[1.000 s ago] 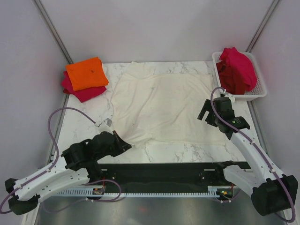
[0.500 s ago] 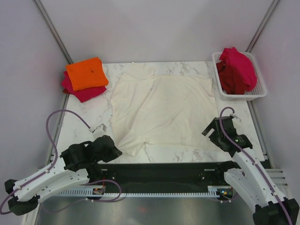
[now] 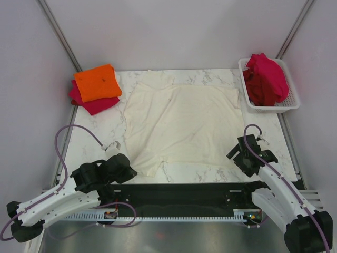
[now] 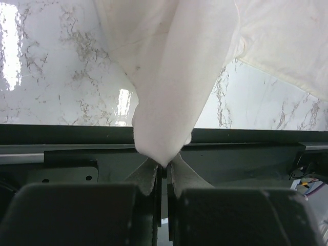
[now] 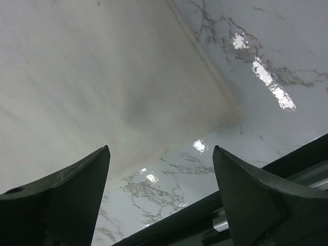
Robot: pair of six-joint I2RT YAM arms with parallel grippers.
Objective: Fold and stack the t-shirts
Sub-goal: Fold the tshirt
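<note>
Cream-white t-shirt (image 3: 181, 121) cloth was pinched in the left gripper (image 4: 163, 169), masking its tips. Right gripper (image 5: 160, 151) gaped empty above the shirt's corner.

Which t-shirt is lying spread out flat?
The cream-white t-shirt mid-table. The orange t-shirt lies folded on a red t-shirt; the other red t-shirts sit bunched in the basket.

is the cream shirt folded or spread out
Spread out: the cream-white t-shirt lies flat on the marble table; only its near-left corner is pinched in the left gripper.
</note>
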